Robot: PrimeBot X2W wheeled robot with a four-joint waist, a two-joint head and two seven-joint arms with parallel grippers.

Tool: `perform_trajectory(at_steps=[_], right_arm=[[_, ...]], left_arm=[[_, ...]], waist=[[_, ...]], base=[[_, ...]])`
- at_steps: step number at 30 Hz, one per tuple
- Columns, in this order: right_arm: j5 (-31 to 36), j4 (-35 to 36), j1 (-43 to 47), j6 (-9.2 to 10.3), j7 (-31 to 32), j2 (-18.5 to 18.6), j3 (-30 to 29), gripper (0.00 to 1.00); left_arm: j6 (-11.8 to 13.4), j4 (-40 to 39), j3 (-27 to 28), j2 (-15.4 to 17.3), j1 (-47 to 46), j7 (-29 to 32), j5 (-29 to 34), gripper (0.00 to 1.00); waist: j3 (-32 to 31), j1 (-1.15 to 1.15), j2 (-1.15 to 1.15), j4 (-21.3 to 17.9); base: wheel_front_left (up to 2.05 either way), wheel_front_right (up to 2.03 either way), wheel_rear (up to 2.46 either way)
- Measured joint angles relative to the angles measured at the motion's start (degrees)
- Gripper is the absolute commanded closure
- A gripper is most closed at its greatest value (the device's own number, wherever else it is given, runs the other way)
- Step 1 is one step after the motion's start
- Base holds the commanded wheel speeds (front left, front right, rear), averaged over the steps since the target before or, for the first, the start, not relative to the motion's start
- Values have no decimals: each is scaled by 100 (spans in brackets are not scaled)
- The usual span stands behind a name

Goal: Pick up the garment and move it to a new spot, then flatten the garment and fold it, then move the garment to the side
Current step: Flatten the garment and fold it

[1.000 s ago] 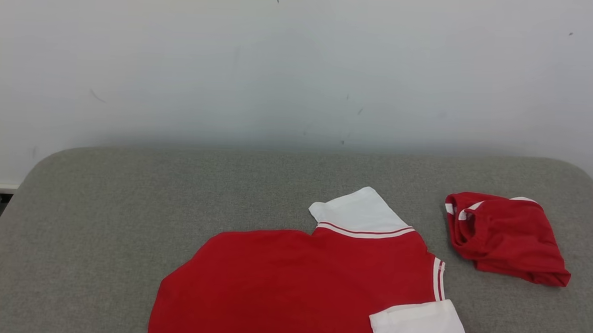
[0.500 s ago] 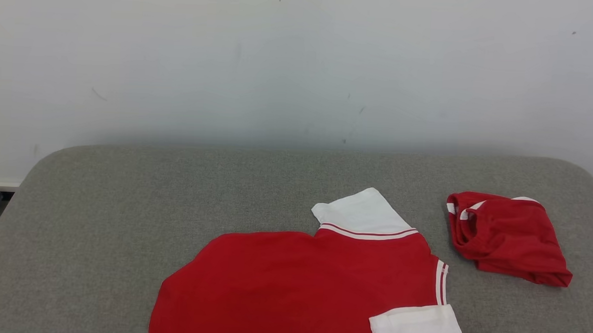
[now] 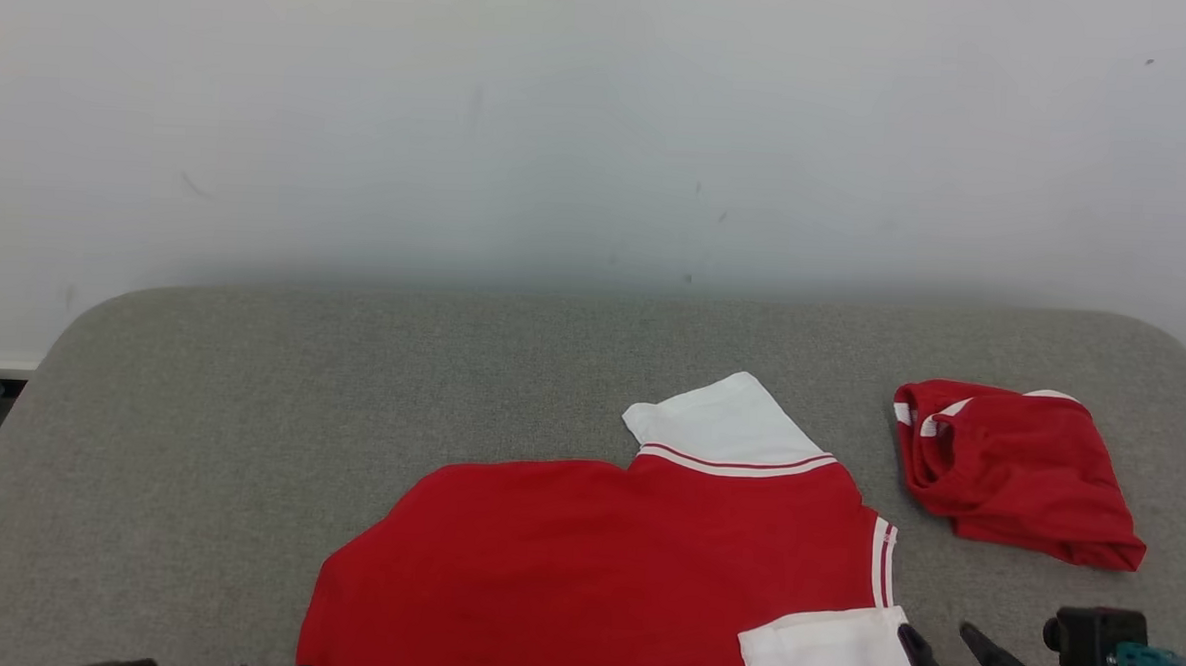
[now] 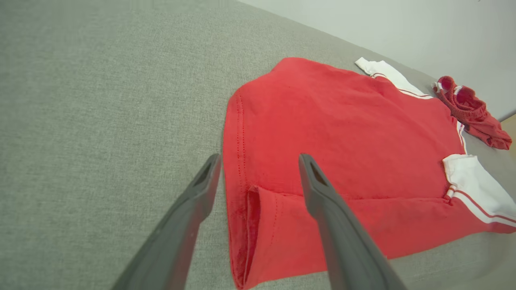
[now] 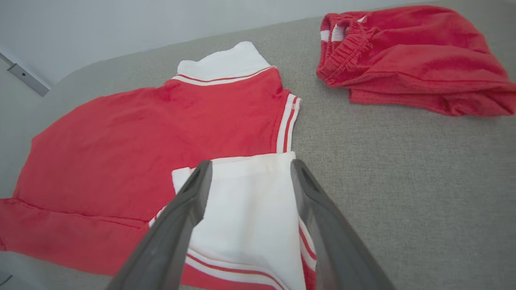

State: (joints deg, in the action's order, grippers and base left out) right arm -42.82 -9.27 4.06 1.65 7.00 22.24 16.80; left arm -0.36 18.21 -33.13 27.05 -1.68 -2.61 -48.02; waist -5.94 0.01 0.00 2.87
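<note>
The garment [image 3: 593,563] is a red shirt with white sleeves, lying spread on the grey padded surface [image 3: 351,382]. Its near edge is folded over onto itself [image 4: 322,229]. My left gripper [image 4: 260,159] is open, hovering over the shirt's hem corner with one finger over the cloth and one over the grey surface. My right gripper [image 5: 250,165] is open above the white sleeve [image 5: 250,209] that lies folded in on the shirt. In the head view, the right gripper [image 3: 938,633] rises at the lower right beside that sleeve [image 3: 829,659]. Neither gripper holds cloth.
A second red piece with white stripes [image 3: 1017,472] lies bunched to the right of the shirt, also seen as a crumpled heap [image 5: 411,60] past my right gripper. A white wall [image 3: 602,123] backs the surface. The surface's rounded left edge [image 3: 20,398] drops to the floor.
Both grippers have gone from shut to open. My right gripper has risen into the head view's lower right. The shirt has stayed in place.
</note>
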Motion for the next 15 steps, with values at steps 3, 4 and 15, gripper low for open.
perform_trajectory(at_steps=[3, 4, 15], right_arm=[[200, -18, -284, 77, 3, -5, 77, 0], [234, -32, -375, 94, 4, -16, 100, 0], [573, -559, -1621, 134, 268, -87, 379, 0]], left_arm=[[83, -24, 14, -4, -150, -47, 69, 0], [83, -16, 14, -11, -220, -47, 69, 0], [-194, 378, -57, -142, -1280, 167, 122, 0]], waist=[[36, 0, 0, 0], [51, 0, 0, 2], [326, 0, 1, 70]], base=[[0, 0, 0], [0, 0, 0], [0, 0, 0]])
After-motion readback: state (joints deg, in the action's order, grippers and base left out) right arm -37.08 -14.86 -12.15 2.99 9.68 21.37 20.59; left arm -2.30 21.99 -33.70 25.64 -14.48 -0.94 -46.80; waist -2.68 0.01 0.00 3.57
